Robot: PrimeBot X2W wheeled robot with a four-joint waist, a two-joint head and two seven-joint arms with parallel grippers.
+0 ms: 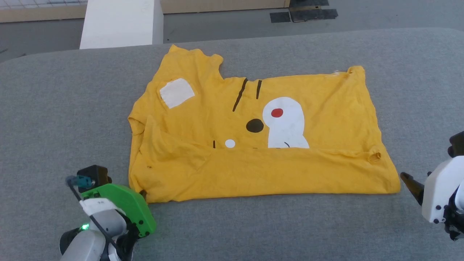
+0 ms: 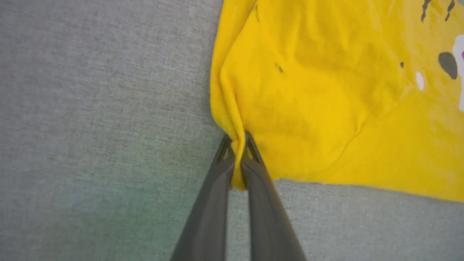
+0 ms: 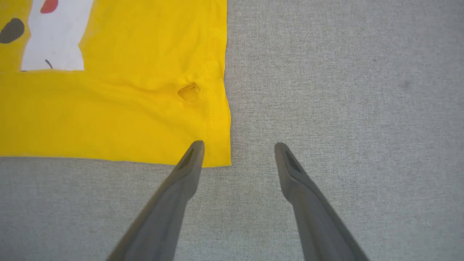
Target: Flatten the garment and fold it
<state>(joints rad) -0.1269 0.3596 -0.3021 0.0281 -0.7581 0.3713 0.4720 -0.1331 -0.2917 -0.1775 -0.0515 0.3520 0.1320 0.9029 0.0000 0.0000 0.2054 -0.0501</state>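
Grey cloth is covering the table [image 1: 54,108], and beyond its far edge, at 12 o'clock, a white block [image 1: 119,23] is standing on the floor.

At 7 o'clock of the yellow T-shirt [image 1: 326,108], the left gripper [image 2: 237,143] is pinching the near-left corner, with a ridge of cloth squeezed between the closed fingers. The T-shirt is lying in the middle of the table, print up. Its near strip is lying folded toward 12 o'clock over the lower part of the print, so the first fold seems made. Wrinkles are remaining at 9 o'clock, and I judge that smoothing and the other folds are left.

At 5 o'clock, the right gripper [image 3: 239,146] is hovering with its fingers spread and holding nothing, one finger over the near-right corner.

Bare table is lying free at 9, 6 and 3 o'clock; at 12 o'clock the edge is near.
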